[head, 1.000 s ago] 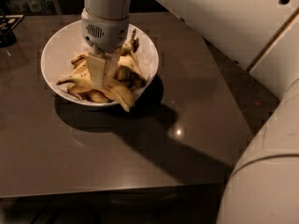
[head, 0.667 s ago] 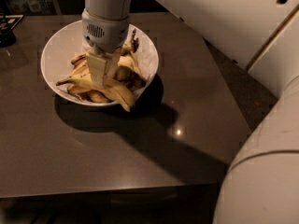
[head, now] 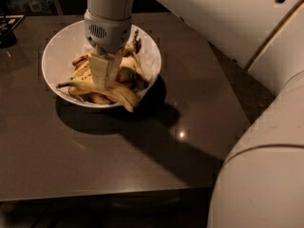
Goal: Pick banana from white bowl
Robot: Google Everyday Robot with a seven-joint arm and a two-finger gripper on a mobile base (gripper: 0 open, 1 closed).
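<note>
Gripper (head: 105, 82) down in the bowl (head: 54, 49)
Its tip is at the banana (head: 121, 95); whether it grips, I cannot tell.

The white bowl (head: 56, 49), at the far left of the table, has a smooth, glossy finish like glazed ceramic, with a thin, clean rim. Inside it, the banana (head: 114, 92) has a dull, matt yellow skin with brown specks and a dark, dry-looking stem tip.

The gripper (head: 105, 81) reaches down into the bowl. Its housing looks like matt pale-grey plastic with a small perforated grille, and its lower parts are a cream colour.

The robot arm (head: 223, 18) at the far right is covered in smooth off-white shells with a soft satin sheen.

The table (head: 95, 151) has a dark grey-brown, even, semi-gloss top that reflects one small bright spot of light.
</note>
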